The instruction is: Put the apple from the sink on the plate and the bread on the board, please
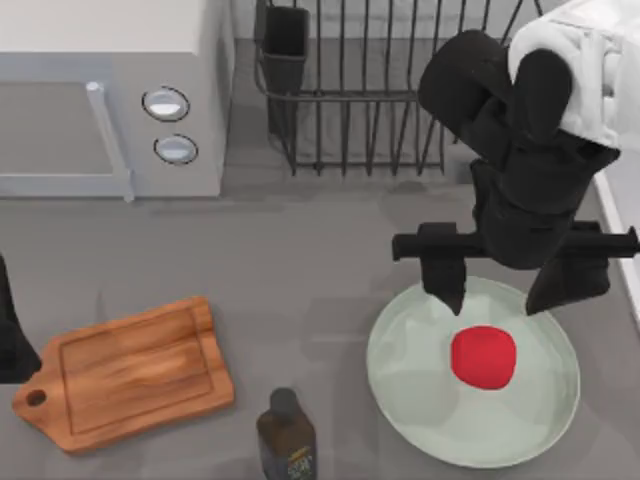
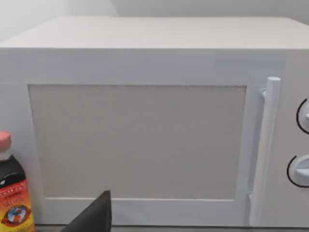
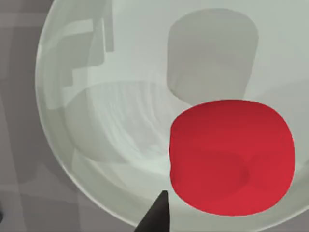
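Note:
The red apple [image 1: 483,357] lies on the pale mint plate [image 1: 410,400] at the front right, a little right of the plate's middle. My right gripper [image 1: 505,290] hangs open just above the plate's far rim, both fingers clear of the apple. The right wrist view looks down on the apple [image 3: 231,157] resting on the plate [image 3: 96,121], with one dark fingertip [image 3: 157,215] beside it. The wooden board [image 1: 125,372] lies bare at the front left. My left arm [image 1: 8,335] is parked at the left edge. The bread is out of view.
A white microwave [image 1: 110,100] stands at the back left, and the left wrist view faces its door [image 2: 145,140]. A black dish rack [image 1: 350,90] is at the back. A dark bottle [image 1: 287,435] stands between board and plate. The sink's pale rim [image 1: 622,230] runs along the right edge.

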Available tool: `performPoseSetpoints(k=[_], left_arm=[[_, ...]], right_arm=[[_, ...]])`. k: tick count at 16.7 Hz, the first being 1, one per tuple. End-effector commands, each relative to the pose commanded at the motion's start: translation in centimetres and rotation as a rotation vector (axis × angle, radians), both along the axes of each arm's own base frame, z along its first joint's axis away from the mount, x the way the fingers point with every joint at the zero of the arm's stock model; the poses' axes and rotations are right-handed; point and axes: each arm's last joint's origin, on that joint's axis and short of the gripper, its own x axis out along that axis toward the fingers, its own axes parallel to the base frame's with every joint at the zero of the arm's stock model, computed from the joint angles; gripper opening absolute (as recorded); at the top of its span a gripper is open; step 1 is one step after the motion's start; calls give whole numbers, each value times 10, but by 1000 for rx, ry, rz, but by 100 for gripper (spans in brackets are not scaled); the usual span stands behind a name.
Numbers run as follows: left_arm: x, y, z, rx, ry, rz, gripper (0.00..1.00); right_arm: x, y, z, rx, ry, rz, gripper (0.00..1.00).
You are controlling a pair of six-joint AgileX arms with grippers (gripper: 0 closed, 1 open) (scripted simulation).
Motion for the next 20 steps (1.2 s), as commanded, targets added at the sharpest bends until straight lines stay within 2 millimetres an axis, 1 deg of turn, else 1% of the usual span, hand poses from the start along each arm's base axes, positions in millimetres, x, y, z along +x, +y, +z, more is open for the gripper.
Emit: performPoseSetpoints(k=[2, 3, 13, 16, 18, 20], left_arm=[[0, 0, 0, 0, 0, 0, 100], [0, 0, 0, 0, 0, 0, 100], [0, 0, 0, 0, 0, 0, 100], [0, 0, 0, 0, 0, 0, 100], [0, 0, 0, 0, 0, 0, 100], [0, 0, 0, 0, 0, 0, 100]], right_arm=[[0, 0, 0, 0, 0, 0, 98], [0, 0, 0, 0, 0, 0, 100], [0, -2, 1, 5, -7, -1, 100], [-5, -20, 6, 45, -68, 0, 100], [-14, -40, 13, 90, -149, 0, 100], [-29, -66, 22, 143, -266, 1, 100]])
